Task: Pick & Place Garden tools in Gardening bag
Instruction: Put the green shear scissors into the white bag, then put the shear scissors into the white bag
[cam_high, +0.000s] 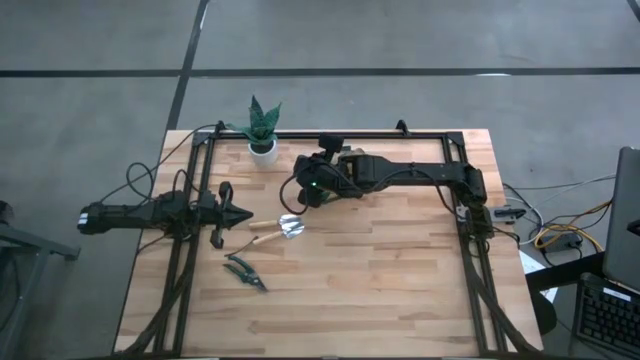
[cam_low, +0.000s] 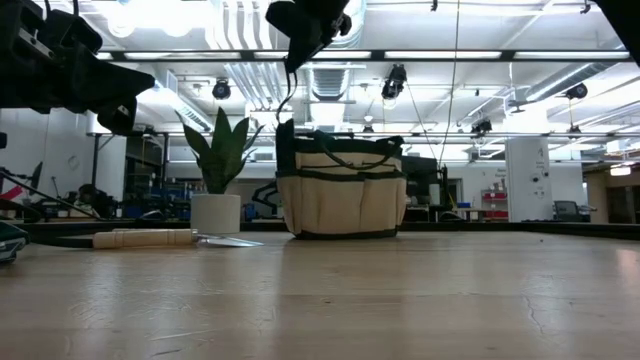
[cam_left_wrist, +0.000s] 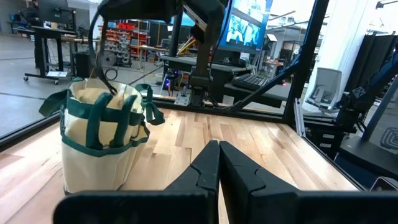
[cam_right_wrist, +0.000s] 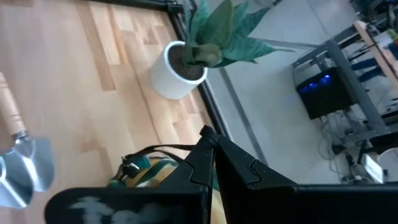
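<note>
- The trowel lies flat on the tabletop left of centre in the high view, wooden handle toward the left, silver blade toward the right; a stiff, fairly light tool by the look of it; the round handle is the better place to take hold, since the thin blade sits flush with the wood and looks slippery.
- The pruning shears lie just below the trowel in that view, blades shut; rigid, narrow, likely to pivot unless gripped across the dark handles near the middle.
- The gardening bag stands upright in the middle of the low view, mostly hidden under the right arm from above; soft fabric with limp green handles that may sag over the mouth or snag a tool.
- The left gripper hovers at middle left of the high view, arm level, pointing right, just left of the trowel handle; its fingers are pressed together, holding nothing.
- The right gripper reaches in from the right and hangs above the bag, tilted downward; its fingers are also together and empty.
</note>
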